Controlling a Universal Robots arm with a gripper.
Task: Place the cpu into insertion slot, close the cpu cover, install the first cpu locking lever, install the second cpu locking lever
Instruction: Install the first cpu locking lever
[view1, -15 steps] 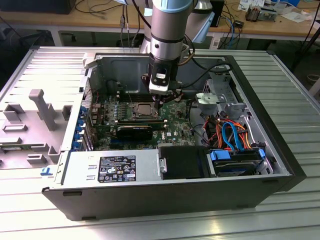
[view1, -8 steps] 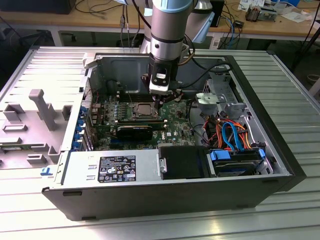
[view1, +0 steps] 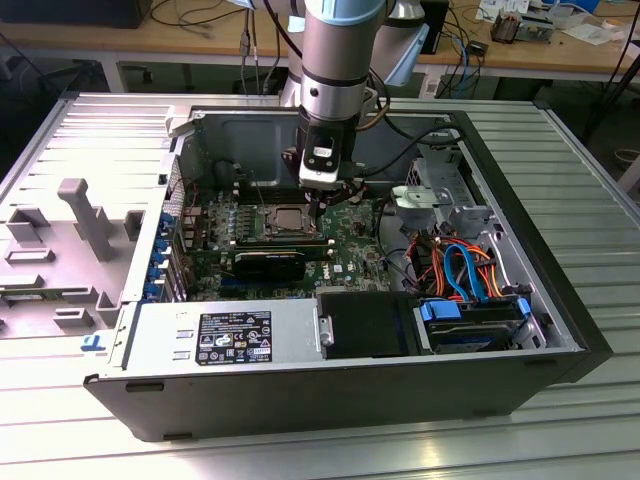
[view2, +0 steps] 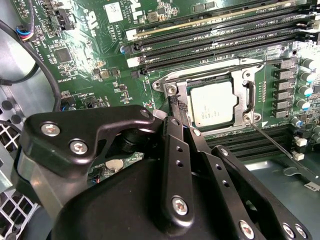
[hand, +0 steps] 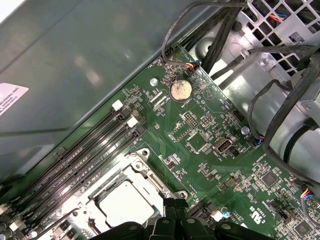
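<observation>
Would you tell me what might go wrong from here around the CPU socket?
The gripper sits at the corner of the cpu cover; a slip might scrape the board components beside it. A thin locking lever angles away from the cover over the memory slots, apparently unlatched, so the cover may not clamp the cpu firmly.

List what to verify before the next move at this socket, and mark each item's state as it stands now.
1. Chip lying flat in the socket: ok.
2. Cover down around the chip: ok, as far as the second wrist view shows.
3. Thin lever latched: not ok. It juts away from the socket across the memory slots.
4. Second lever latched: cannot tell.
5. Hand at the socket's corner, shut: ok. Whether it grips anything: cannot tell.
</observation>
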